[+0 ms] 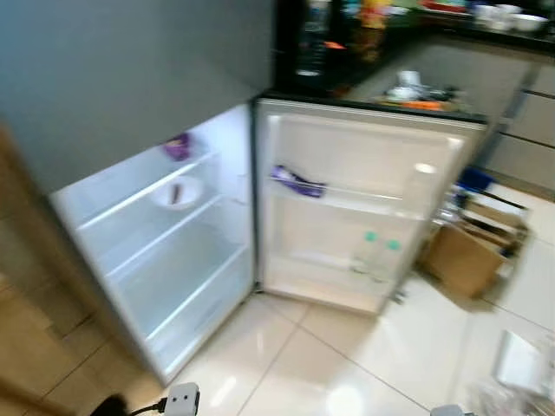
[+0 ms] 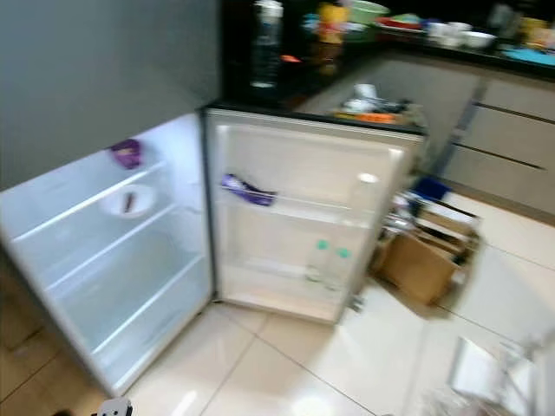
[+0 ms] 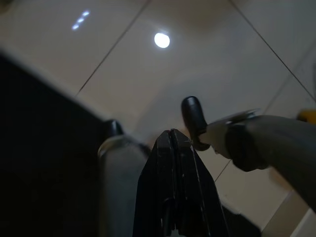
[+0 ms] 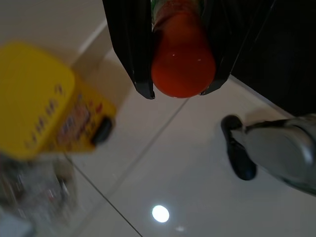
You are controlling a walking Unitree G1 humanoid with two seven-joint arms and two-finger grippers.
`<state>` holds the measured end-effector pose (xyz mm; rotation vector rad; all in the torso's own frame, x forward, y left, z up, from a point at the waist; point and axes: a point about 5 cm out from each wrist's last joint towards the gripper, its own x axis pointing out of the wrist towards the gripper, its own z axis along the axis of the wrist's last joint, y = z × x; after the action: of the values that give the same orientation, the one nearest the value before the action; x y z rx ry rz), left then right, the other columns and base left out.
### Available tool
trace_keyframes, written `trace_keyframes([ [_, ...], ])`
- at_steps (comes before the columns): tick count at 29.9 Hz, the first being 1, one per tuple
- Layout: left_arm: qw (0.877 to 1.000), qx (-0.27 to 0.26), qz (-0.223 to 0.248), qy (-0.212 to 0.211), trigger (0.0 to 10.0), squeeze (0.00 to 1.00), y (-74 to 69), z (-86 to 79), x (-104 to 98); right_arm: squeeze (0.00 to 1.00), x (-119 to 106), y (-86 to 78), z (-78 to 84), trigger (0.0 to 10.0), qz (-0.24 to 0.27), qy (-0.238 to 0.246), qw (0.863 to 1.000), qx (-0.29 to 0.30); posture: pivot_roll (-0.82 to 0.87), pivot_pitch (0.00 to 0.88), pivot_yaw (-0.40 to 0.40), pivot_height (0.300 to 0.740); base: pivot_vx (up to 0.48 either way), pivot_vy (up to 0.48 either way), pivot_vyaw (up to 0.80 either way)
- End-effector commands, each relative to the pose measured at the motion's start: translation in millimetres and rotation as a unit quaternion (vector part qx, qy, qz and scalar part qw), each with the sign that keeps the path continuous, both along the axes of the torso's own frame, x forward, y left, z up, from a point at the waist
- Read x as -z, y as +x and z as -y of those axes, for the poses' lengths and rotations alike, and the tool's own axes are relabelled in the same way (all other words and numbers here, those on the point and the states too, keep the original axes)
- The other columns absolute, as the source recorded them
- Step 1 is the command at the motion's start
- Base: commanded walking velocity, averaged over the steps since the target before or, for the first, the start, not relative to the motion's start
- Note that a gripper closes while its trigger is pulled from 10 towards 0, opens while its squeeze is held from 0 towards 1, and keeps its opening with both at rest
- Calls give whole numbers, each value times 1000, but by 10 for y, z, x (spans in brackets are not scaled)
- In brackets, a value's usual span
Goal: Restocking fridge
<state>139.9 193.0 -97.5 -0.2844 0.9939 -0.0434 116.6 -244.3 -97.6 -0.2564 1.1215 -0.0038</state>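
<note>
While the fridge (image 1: pixel 156 251) stands open, its door (image 1: pixel 355 199) swung wide, the robot holds a red sauce bottle (image 4: pixel 181 59).
On a shelf sits a white bowl (image 1: pixel 176 192); two green-capped bottles (image 1: pixel 379 253) stand in the door. The right gripper (image 4: pixel 177 91) is clamped on the red bottle over the tiled floor (image 4: pixel 163 168); the left gripper (image 3: pixel 174 136) has its fingers pressed together.

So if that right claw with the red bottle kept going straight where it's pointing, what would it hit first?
Most likely the white tiled floor: the right claw, shut on the red bottle, points down at bare tile, though depth is unclear.
</note>
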Motion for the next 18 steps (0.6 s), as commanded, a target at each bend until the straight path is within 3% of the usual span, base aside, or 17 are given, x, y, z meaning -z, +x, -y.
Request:
trace_keyframes([
  [1,1000,7,-4,3,10000,0,-11,34,11,0,-8,13,18,10000,1,-4,1000,4,-65,0,-25,740,0,0,-800],
  [18,1000,10,-6,3,10000,0,6,59,10,0,-11,0,42,10000,-1,-16,1000,-5,-64,0,-26,740,0,0,-800],
])
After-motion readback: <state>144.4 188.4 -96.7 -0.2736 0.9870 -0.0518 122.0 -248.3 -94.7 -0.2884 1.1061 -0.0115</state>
